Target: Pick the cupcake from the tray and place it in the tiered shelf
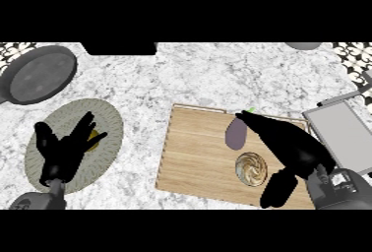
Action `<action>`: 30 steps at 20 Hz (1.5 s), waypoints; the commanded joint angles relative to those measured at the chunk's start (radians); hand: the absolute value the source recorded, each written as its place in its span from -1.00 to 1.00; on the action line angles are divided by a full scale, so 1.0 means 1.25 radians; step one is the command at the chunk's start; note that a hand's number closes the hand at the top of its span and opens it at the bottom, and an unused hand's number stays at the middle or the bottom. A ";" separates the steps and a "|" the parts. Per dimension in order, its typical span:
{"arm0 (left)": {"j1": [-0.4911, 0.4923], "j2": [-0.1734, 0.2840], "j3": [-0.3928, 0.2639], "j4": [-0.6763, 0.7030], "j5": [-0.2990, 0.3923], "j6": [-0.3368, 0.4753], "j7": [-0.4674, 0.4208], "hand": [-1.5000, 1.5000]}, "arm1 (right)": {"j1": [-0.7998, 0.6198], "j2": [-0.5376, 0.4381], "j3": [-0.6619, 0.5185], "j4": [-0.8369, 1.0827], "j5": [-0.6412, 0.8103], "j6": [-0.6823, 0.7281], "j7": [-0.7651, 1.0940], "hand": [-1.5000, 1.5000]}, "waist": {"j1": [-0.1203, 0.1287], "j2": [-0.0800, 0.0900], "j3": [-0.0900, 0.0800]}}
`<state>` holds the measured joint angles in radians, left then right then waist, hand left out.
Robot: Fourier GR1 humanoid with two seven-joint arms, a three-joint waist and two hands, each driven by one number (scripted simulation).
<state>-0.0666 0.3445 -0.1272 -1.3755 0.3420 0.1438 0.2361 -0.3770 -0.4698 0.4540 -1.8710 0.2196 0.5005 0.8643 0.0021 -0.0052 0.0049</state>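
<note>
The cupcake [251, 169], seen from above with swirled pale frosting, sits on the wooden tray [196, 157] near its middle. My right hand [298, 152] hovers over the tray, open, its fingers stretched toward the tray's far edge and its thumb [280, 192] below the cupcake. The cupcake lies just left of the palm, between thumb and fingers, untouched as far as I can see. The grey tiered shelf [341, 133] stands at the right edge. My left hand [65, 152] rests open over a plate at the left.
A purple eggplant [236, 135] lies on the tray above the cupcake, beside my right fingers. The greenish plate [73, 110] holds a small yellow item partly under my left hand. A dark pan [40, 74] sits at the back left.
</note>
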 commanded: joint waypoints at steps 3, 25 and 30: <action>0.017 -0.046 -0.007 0.036 -0.042 0.032 -0.005 0.00 | 0.061 0.002 0.008 -0.023 0.088 0.009 0.023 -1.00 | -0.003 0.004 -0.004; 0.026 -0.074 0.041 0.015 -0.087 -0.028 0.013 0.00 | 0.094 0.126 0.045 0.167 0.405 -0.070 -0.119 -1.00 | 0.002 0.004 -0.004; 0.067 -0.040 0.076 -0.082 -0.074 -0.032 0.080 0.00 | 0.111 0.145 0.022 0.186 0.425 -0.096 -0.178 -1.00 | 0.003 0.003 -0.004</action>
<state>-0.0473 0.2813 -0.0419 -1.3954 0.2595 0.0800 0.2585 -0.2399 -0.3123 0.5003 -1.6550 0.7283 0.3893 0.6742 0.0024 -0.0047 0.0056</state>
